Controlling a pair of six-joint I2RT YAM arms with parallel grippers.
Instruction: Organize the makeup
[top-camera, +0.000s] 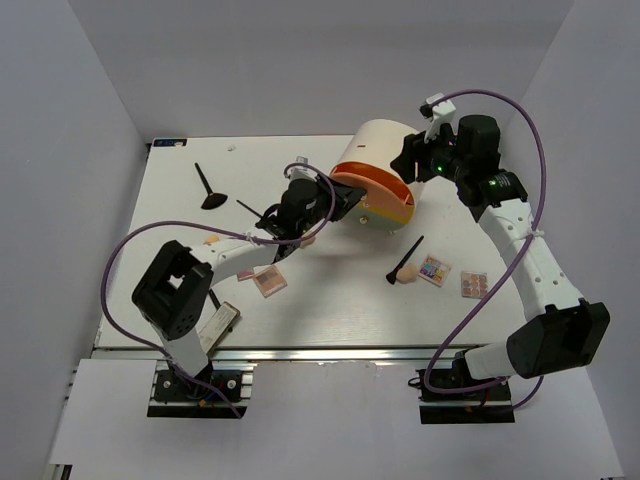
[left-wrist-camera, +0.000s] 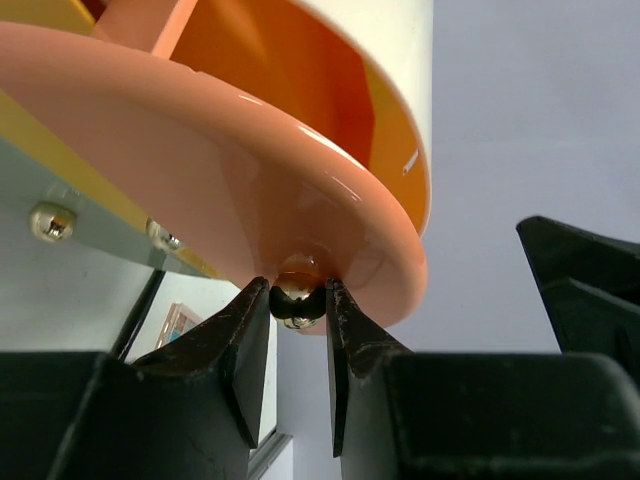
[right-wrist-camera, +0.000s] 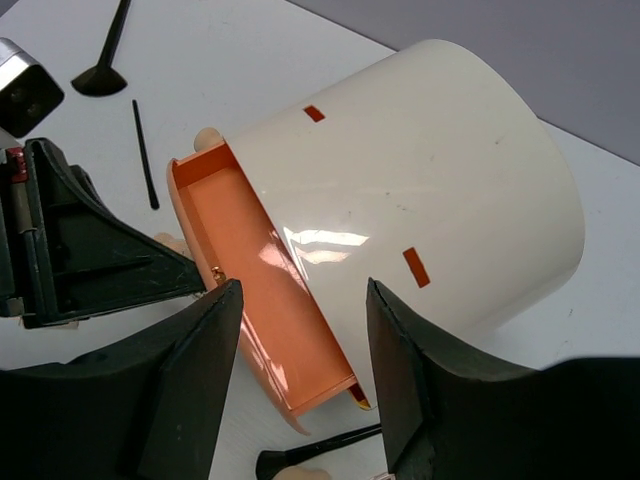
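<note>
My left end effector (left-wrist-camera: 297, 288) pinches the drawer knob (left-wrist-camera: 296, 308). The pink palette (top-camera: 270, 281) lies behind it, toward the desk's (top-camera: 340, 310) near edge. My right end effector (right-wrist-camera: 305, 295) stands wide over the drawer unit (right-wrist-camera: 440, 170).

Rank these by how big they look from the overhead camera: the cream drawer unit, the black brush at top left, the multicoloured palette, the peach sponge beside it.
1. cream drawer unit, by far
2. black brush, long but thin
3. multicoloured palette
4. peach sponge, slightly smaller
</note>
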